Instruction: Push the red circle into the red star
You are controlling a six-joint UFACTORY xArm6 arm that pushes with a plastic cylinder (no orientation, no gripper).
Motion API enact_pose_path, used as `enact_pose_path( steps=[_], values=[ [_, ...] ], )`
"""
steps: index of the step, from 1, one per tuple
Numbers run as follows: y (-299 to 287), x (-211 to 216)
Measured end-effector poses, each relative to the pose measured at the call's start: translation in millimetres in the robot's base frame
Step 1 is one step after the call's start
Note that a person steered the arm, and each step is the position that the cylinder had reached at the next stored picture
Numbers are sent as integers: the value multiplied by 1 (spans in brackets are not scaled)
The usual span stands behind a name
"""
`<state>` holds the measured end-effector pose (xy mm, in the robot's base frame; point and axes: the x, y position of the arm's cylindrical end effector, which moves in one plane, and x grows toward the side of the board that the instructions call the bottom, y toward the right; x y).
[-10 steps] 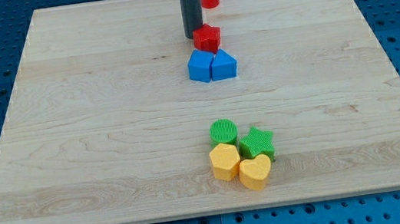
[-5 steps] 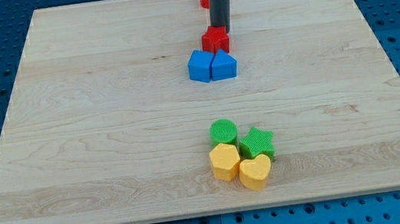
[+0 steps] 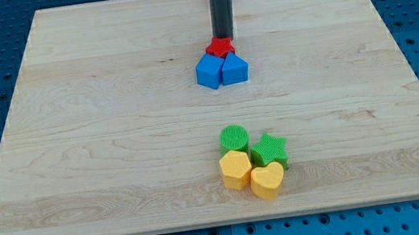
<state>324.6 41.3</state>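
Note:
The red star (image 3: 221, 48) lies near the view's top centre, pressed against the top edges of two blue blocks. My tip (image 3: 223, 37) stands just above the star, touching or almost touching its upper edge. The dark rod rises from there to the view's top edge. The red circle does not show; the rod covers the spot near the board's top edge where it stood.
A blue cube (image 3: 208, 72) and a blue block (image 3: 235, 69) sit side by side just below the star. A green circle (image 3: 234, 138), green star (image 3: 269, 149), yellow hexagon (image 3: 236, 168) and yellow heart (image 3: 267, 180) cluster at the bottom centre. The wooden board (image 3: 76, 151) carries them all.
My tip went from the star's left side to its right, then back to just above it. The red star shifted down against the blue blocks. The red circle became hidden behind the rod.

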Motion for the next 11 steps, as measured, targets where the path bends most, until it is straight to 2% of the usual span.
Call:
enact_pose_path(
  steps=[2,4,5,6,7,9,11],
  values=[
    [33,-9],
    [36,-9],
    [33,-9],
    [-13,-12],
    [-61,-39],
    [-96,-124],
    [-48,-131]
  ],
)
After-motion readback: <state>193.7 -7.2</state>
